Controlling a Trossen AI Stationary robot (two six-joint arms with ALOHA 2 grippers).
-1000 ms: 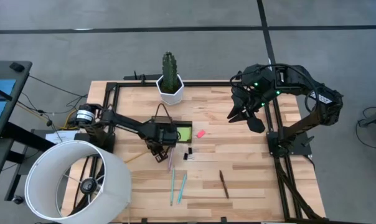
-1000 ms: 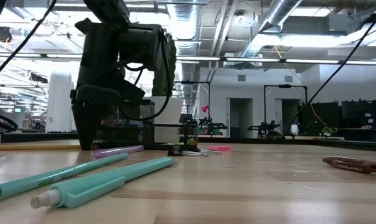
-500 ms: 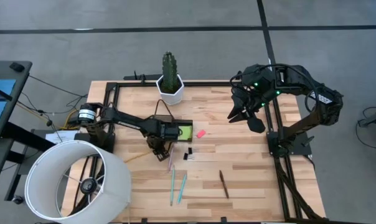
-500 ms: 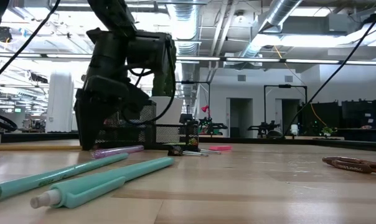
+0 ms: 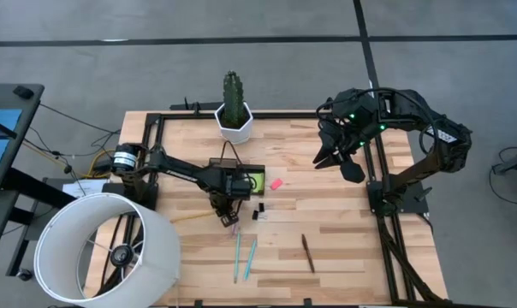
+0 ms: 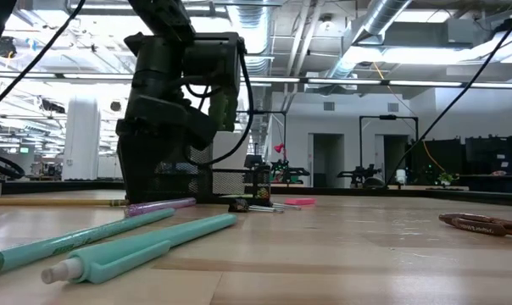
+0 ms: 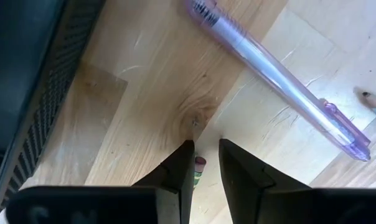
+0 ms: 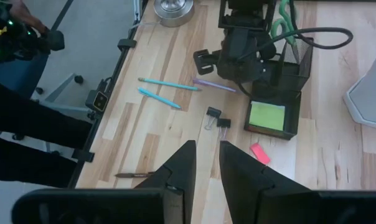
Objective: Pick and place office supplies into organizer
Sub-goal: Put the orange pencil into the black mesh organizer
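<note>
Nearest the low camera, a teal pencil and a teal pen lay on the surface (image 5: pixel 327 239), with the purple pen (image 7: pixel 281 81) behind them, just beside the left tool (image 7: pixel 200 165). That tool stood low, its fingers narrowed around what looked like a pencil's eraser tip (image 7: pixel 199 165), though most of that item was hidden. A glancing pinch could flick it away. Beyond, the organizer (image 8: pixel 281 102) already held the sticky-note pad (image 8: pixel 266 115); binder clips (image 8: pixel 218 118) and the pink eraser (image 8: pixel 259 152) lay outside. The right tool (image 5: pixel 334 154) waited raised, fingers close together, holding nothing.
</note>
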